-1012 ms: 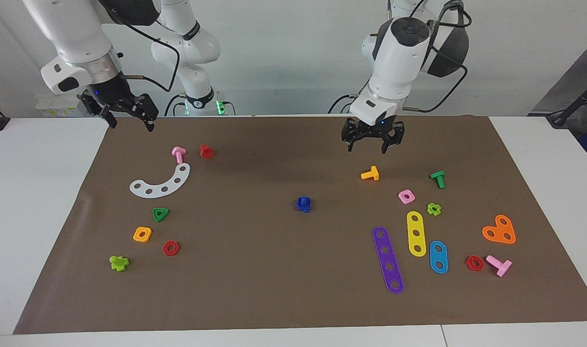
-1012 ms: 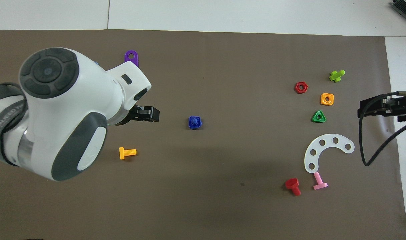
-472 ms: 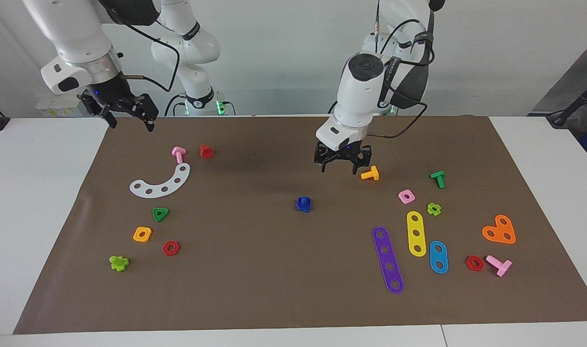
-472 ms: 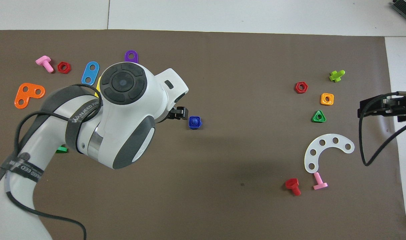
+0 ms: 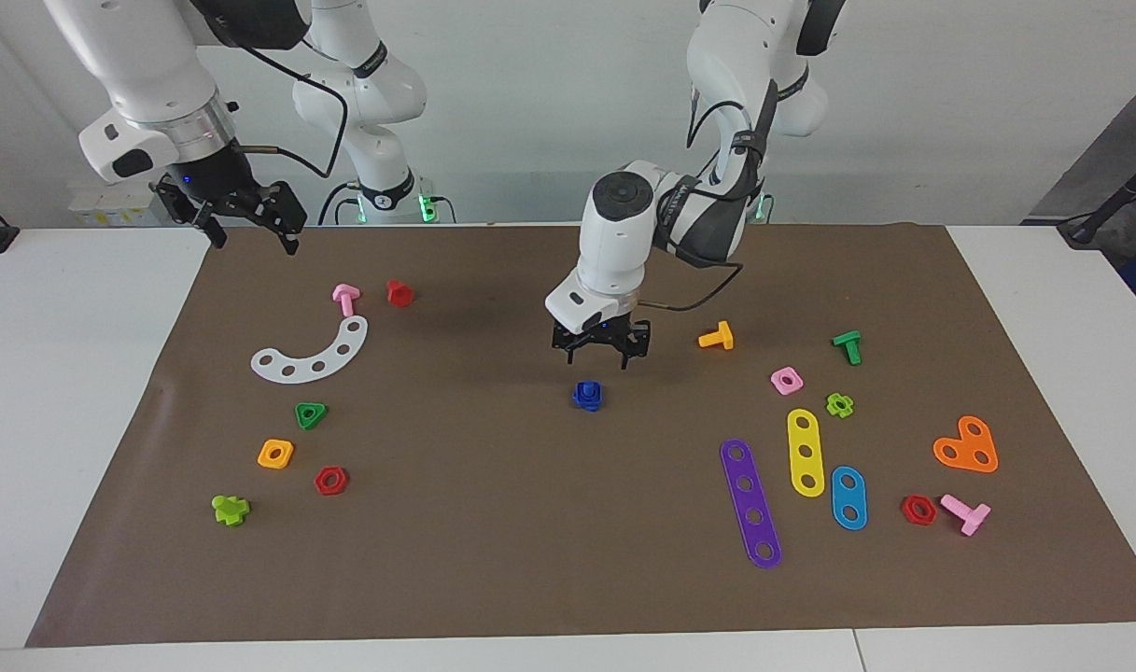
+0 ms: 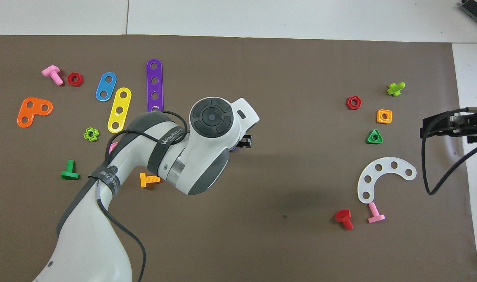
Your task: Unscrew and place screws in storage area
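Dark-blue bolt (image 5: 587,395) with its nut sits mid-tabletop; left hand (image 5: 600,355), open and empty, has just arrived above it. Right hand (image 5: 250,224) waits, open.

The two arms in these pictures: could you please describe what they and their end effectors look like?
Both arms have glossy white shells with dark grey joint caps and panels. The left arm carries a dark band lettered in white and a loose black cable. Its left end effector and the right end effector are black and two-fingered.

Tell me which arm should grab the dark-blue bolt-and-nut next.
Left. The left hand is open above the dark-blue bolt and nut at mid-mat. The right hand waits open at its own end of the mat.
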{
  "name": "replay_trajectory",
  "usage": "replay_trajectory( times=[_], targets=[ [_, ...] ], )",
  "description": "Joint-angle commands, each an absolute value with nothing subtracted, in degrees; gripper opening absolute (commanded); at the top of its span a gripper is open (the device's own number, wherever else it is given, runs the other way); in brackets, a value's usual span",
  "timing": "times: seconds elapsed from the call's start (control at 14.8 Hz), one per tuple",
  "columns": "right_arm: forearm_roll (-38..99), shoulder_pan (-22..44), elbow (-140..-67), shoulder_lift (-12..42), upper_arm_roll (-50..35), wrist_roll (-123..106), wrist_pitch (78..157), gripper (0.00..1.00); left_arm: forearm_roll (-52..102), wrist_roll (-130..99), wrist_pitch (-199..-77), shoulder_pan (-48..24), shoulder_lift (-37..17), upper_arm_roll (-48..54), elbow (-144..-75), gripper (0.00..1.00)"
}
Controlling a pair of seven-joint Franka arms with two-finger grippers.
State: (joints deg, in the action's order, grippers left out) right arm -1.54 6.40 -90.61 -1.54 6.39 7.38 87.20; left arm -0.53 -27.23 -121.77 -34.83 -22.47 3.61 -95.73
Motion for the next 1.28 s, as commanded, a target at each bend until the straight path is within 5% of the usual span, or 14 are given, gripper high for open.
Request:
replay_trajectory(
  times=[0.0,1.21],
  targets=[
    [-1.3,6.2,-91.1,-2.2,6.3,6.3,86.6,1.0,-1.6,-28.0,-123.7,-35.4,-24.3,2.7,-94.1,0.9],
    [-1.3,6.2,-91.1,-2.2,6.3,6.3,86.6,1.0,-4.6,-27.5,-132.0,-35.3,-28.6,2.7,-97.4,0.83]
  ],
)
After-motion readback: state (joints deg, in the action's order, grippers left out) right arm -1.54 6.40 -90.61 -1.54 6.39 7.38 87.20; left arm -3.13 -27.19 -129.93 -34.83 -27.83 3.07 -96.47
